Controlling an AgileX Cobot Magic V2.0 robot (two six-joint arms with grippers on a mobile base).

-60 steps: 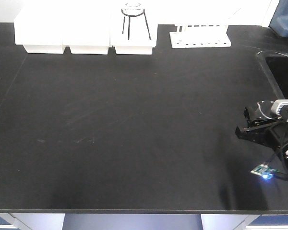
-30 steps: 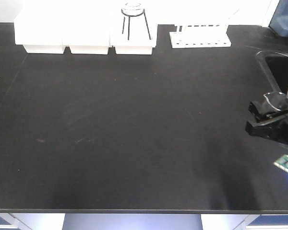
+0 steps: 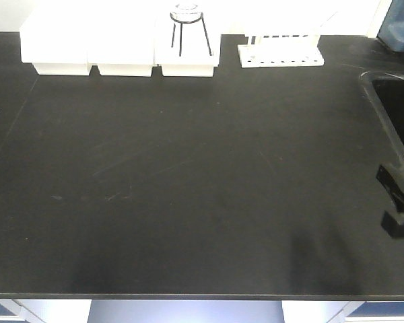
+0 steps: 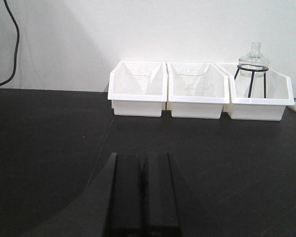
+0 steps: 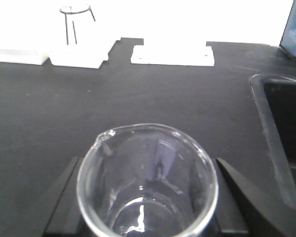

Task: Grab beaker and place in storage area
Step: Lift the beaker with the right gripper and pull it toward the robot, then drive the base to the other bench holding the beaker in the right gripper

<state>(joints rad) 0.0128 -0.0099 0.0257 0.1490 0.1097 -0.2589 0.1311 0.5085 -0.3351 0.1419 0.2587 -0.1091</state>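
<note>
Though low in frame, beaker (image 5: pixel 148 170) apparently within right tool (image 5: pixel 149 210).

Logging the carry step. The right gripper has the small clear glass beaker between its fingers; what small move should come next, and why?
Probably carry the small clear glass beaker, jaws shut, away from this matte black bench: the right gripper clamps it, and a bench holding white plastic bins seems the wrong place to set it.

Clear beaker (image 5: pixel 147 187); matte-black bench (image 3: pixel 188 168); white bins (image 4: pixel 138 106); black wire tripod (image 4: pixel 250 85).
</note>
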